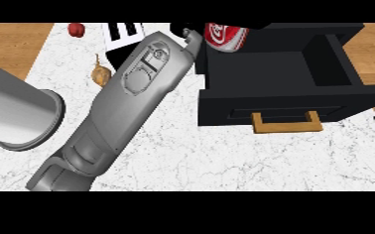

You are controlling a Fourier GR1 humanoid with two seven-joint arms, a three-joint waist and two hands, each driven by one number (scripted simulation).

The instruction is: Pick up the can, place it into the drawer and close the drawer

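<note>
The red can (224, 35) with white lettering is tilted at the top of the view, over the back left corner of the open black drawer (278, 106). My left hand (184, 29) is curled round the can, and only black bits of it show on either side. Its grey forearm (139, 91) runs diagonally up from the lower left. The drawer's inside (293, 69) is dark and looks bare, and its wooden handle (287, 123) faces me. My right hand is out of sight; a round grey container shows at the left edge.
On the white marble counter (219, 158) lie a small red item (75, 29) at the top left, a tan bulb-like item (100, 74) beside the forearm, and a black-and-white object (124, 32) partly under the wrist. Wooden surface (22, 44) borders the counter on the left.
</note>
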